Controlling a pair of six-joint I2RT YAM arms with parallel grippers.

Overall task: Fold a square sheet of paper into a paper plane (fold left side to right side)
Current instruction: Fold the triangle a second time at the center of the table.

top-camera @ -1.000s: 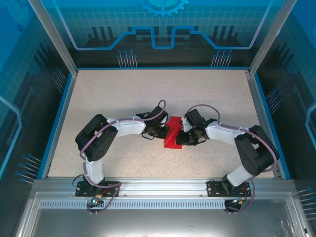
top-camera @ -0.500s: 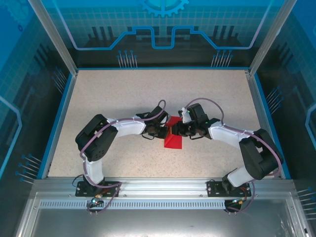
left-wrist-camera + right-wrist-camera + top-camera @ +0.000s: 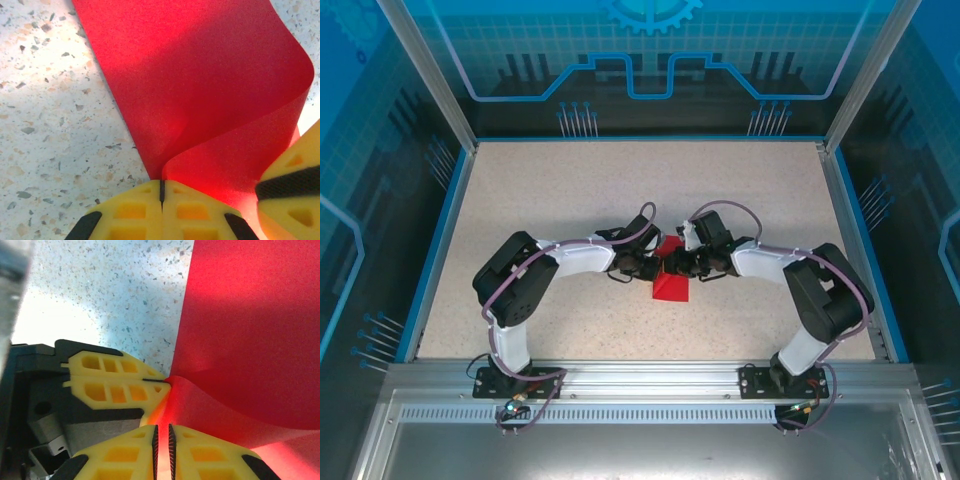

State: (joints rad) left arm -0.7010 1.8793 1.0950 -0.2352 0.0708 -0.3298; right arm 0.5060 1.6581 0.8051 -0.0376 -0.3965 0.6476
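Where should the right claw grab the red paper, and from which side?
Take the raised, curled edge of the red paper next to where the left claw pinches it, coming in from the right. That edge stands off the table, so a finger likely fits under it; the flat part lies flush.

square sheet of paper [image 3: 200, 90]: on table [image 3: 50, 100], ahead of left gripper [image 3: 161, 192], touching its tips
right gripper [image 3: 162, 432]: just right of left gripper, sheet ahead
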